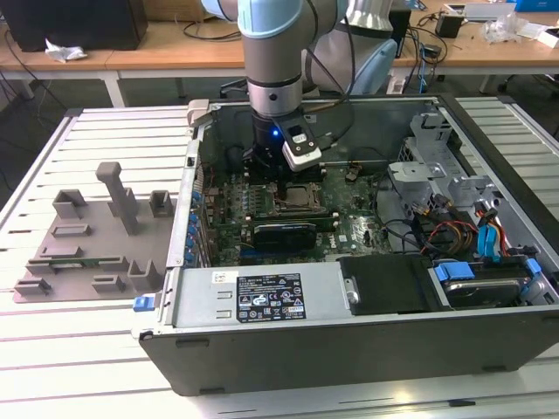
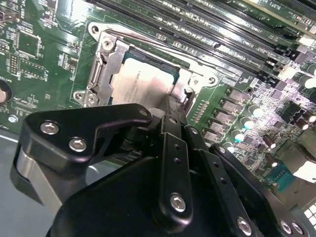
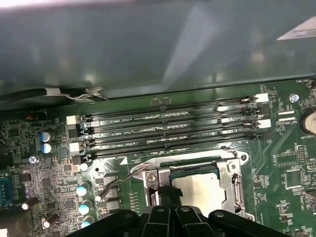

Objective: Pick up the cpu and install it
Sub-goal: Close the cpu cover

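cpu [image 3: 202,190] lies flat in the motherboard socket [image 3: 233,183]. I see the gripper [image 3: 170,193] pinched closed, holding nothing, tips at the chip's edge.

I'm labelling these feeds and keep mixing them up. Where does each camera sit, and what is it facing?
Exterior view: off the arm, raised, looking down into the open case; arm and hand show.
First wrist view: on the wrist, looking past the hand at the cpu and memory slots.
Second wrist view: on the wrist, looking over the hand's links at the cpu.
Shared: both wrist views show hand, cpu and memory slots.
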### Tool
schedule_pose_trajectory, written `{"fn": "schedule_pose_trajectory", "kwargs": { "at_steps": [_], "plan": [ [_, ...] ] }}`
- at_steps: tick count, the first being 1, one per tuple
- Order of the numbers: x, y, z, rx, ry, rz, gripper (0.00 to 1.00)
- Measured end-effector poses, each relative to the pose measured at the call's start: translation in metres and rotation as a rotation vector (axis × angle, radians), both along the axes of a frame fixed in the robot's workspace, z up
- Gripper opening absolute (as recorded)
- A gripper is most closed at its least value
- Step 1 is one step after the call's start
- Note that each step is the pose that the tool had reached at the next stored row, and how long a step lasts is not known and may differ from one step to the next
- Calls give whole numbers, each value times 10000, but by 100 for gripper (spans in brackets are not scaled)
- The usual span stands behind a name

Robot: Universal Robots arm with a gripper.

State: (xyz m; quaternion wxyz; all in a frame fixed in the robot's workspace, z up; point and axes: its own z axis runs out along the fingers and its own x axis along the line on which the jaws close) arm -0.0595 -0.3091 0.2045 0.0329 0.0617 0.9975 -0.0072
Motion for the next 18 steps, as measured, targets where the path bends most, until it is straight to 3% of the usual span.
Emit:
{"fn": "schedule_pose_trajectory", "kwargs": {
  "at_steps": [9, 12, 18],
  "plan": [
    [-2, -1, -18, -16, 5, 876, 11],
    [16, -3, -39, -34, 12, 1691, 11],
    [19, -9, -35, -47, 20, 1834, 11]
  ]
}}
